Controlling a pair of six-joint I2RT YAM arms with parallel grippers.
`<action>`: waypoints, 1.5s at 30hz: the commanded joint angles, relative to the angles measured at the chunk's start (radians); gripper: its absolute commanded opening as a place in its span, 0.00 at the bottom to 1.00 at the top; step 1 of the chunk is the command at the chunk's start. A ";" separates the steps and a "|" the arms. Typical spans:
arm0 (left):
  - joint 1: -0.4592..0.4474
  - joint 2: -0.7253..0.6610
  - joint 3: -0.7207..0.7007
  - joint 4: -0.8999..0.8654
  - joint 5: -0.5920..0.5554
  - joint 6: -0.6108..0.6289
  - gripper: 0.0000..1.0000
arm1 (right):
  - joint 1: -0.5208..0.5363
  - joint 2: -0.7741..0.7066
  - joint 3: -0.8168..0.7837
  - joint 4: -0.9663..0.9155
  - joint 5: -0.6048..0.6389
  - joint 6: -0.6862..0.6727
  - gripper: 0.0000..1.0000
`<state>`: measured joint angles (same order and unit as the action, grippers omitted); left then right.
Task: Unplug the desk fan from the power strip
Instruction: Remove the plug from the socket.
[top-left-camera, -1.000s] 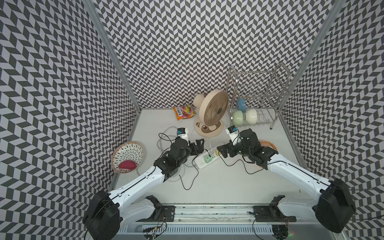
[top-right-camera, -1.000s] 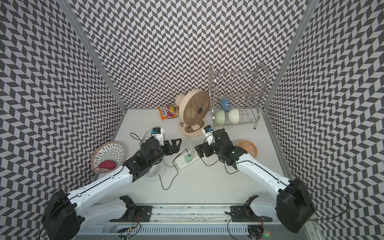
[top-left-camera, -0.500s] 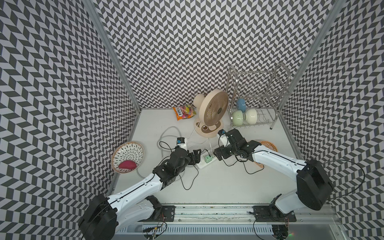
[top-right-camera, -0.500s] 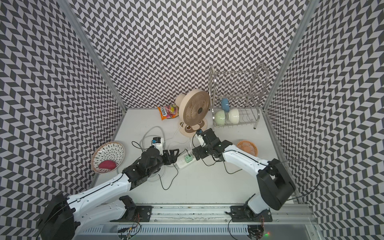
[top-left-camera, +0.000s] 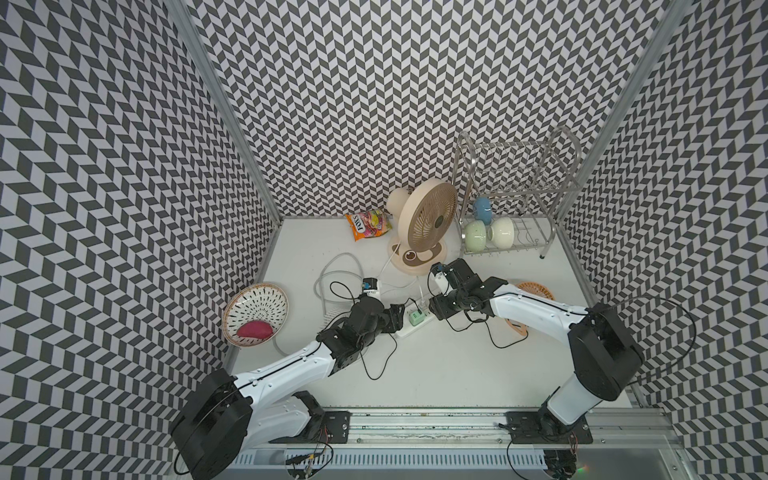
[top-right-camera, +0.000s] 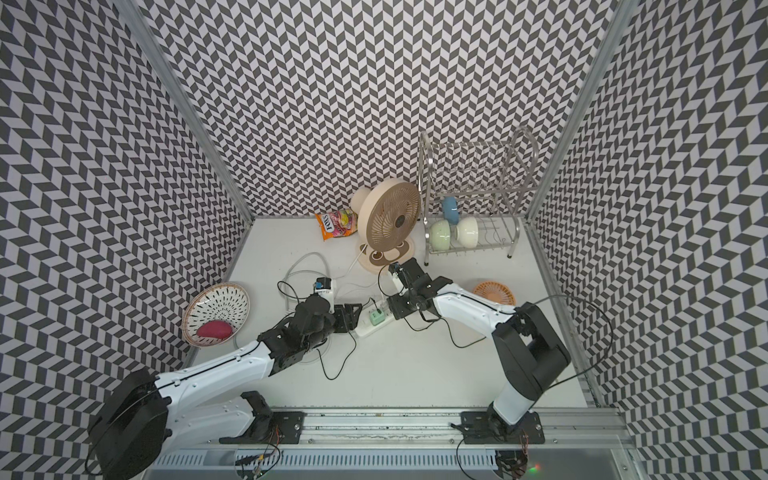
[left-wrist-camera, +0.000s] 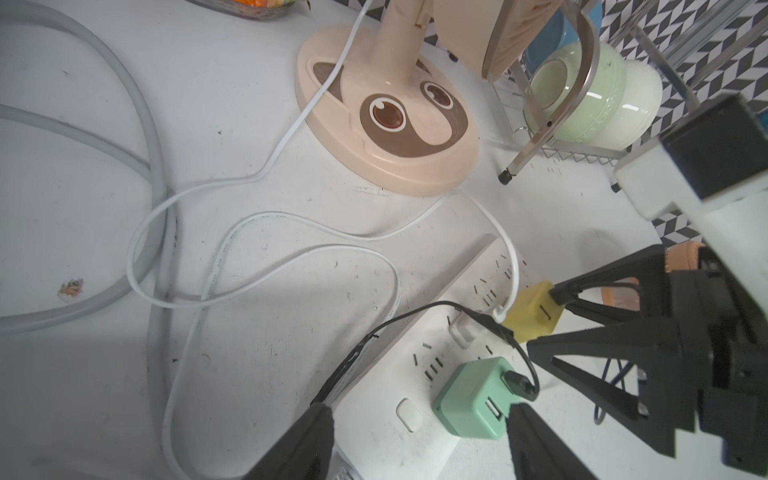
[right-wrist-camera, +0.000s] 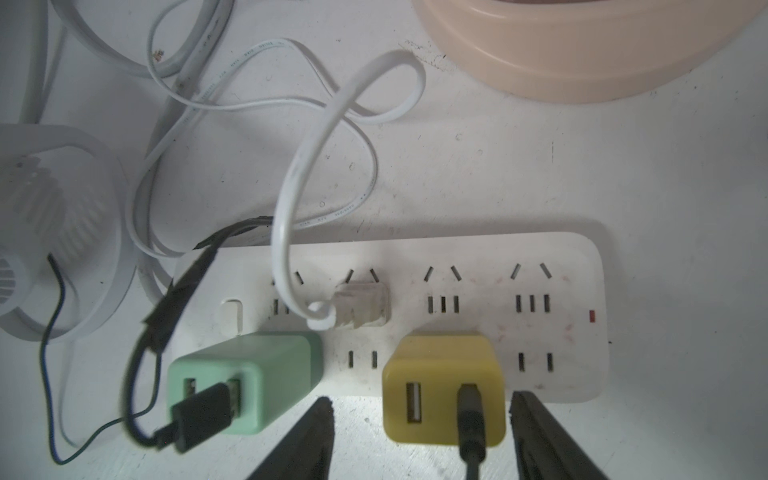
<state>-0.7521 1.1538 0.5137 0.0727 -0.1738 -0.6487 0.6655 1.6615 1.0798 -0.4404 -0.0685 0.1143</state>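
Right gripper (right-wrist-camera: 422, 399) jaws apart, flanking yellow adapter (right-wrist-camera: 444, 374), not clamped | left gripper (left-wrist-camera: 422, 409) astride power strip (right-wrist-camera: 573, 270) at button end, mid-table, hold unclear | step: pre-grasp, nothing pulled yet | next: pinch, lift straight out, strip pinned down

High paired overhead views; both wrist cameras close (shared: power strip (right-wrist-camera: 399, 257)).

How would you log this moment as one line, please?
left jaws: open, astride power strip end | right jaws: open, astride yellow adapter | white plug: in socket
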 joint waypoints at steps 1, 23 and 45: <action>-0.022 0.026 0.033 0.006 0.020 0.015 0.69 | 0.006 0.020 0.026 0.020 0.028 -0.005 0.62; -0.057 0.133 0.129 -0.170 -0.051 0.090 0.62 | 0.017 0.058 0.051 0.019 0.063 -0.027 0.44; -0.062 0.246 0.139 -0.109 0.008 0.091 0.53 | 0.052 0.051 0.043 0.031 0.049 -0.030 0.25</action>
<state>-0.8055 1.3922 0.6254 -0.0669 -0.1806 -0.5663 0.6971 1.7069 1.1084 -0.4419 0.0082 0.0860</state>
